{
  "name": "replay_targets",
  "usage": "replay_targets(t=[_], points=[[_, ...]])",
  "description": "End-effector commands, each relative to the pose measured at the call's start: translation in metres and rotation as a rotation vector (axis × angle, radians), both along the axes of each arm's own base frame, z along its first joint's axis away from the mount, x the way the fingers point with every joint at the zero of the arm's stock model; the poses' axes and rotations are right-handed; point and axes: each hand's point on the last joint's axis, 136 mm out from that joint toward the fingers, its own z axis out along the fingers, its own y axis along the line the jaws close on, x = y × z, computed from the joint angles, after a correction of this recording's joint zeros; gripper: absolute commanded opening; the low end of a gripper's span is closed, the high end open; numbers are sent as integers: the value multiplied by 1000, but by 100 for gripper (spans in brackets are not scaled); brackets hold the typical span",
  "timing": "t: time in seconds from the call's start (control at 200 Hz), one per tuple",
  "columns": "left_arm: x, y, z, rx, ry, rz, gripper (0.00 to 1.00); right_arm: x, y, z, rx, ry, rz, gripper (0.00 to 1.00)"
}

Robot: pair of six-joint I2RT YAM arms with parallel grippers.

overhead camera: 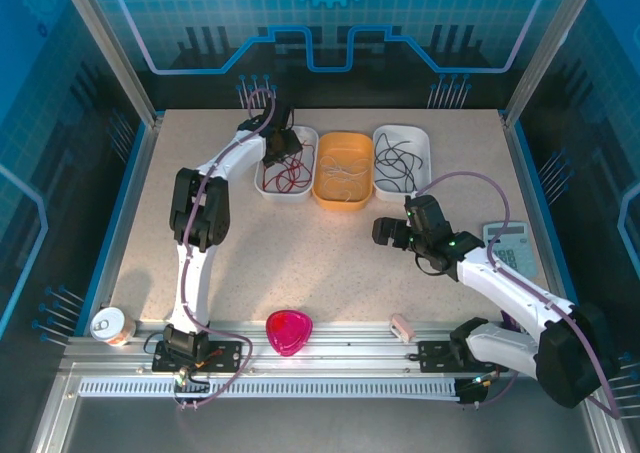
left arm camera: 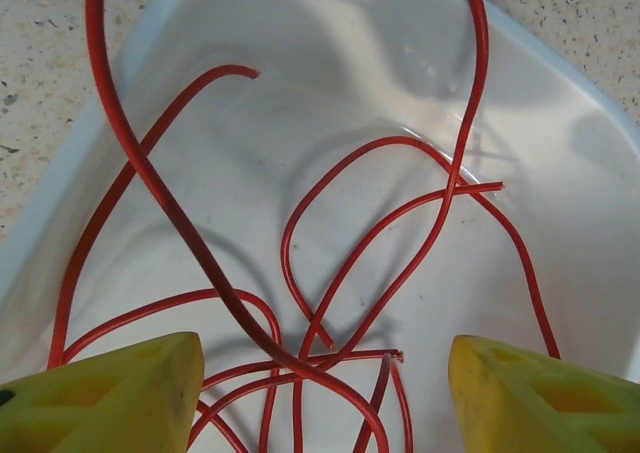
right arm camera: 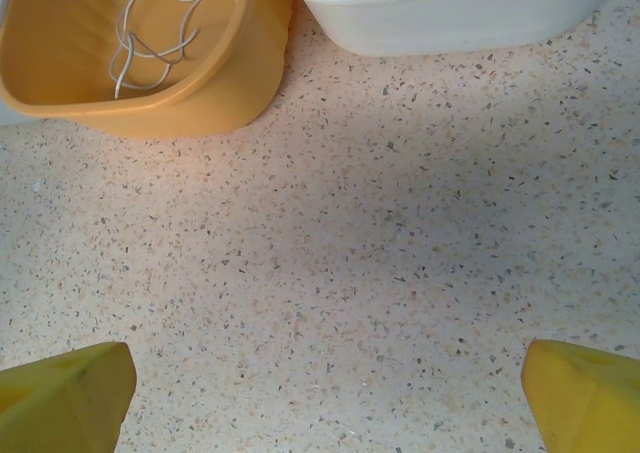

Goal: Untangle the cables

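Several red cables (left arm camera: 330,273) lay looped in the white tray (left arm camera: 560,123), under the left tool (left arm camera: 322,353), its jaws apart. The right tool (right arm camera: 330,393) hung open over the tabletop (right arm camera: 350,223). Closing here might catch crossing loops and retangle them.

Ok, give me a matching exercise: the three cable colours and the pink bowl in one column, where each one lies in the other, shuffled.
Column one
1. red cables
2. whitish cables
3. black cables
4. pink bowl

Column two
A. orange tray
B. table, near edge
C. right white tray
D. left white tray

Pairs: 1-D, 2-A, 3-C, 4-B
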Motion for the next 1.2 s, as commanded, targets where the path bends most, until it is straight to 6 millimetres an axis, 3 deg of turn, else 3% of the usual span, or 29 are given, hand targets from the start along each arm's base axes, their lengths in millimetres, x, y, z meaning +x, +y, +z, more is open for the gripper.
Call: replay_targets(t=[0.0,0.135,0.24,0.355,0.53,0.76,0.815,0.951,1.196], points=[[-2,10,-8,24,26,32,62,2,-2,-3,17,7,-17,100],[-1,9,-9,26,23,25,34,3,-1,-4,21,11,-17,100],[-1,8,-7,36,18,5,22,2,0,-4,22,11,-17,100],[-2,9,-8,55,20,-10,22,2,-1,-6,20,13,-17,100],[-3,9,-18,50,45,-8,43,2,0,-7,25,14,-14,100],[0,9,-27,56,59,-6,41,1,1,-8,25,17,-12,100],[1,9,-29,62,65,-8,38,1,0,-9,23,18,-14,100],[-2,7,-24,63,60,-18,15,0,-1,-10,21,20,-16,100],[-15,1,-2,40,26,-55,0,3,2,-11,25,24,-8,100]])
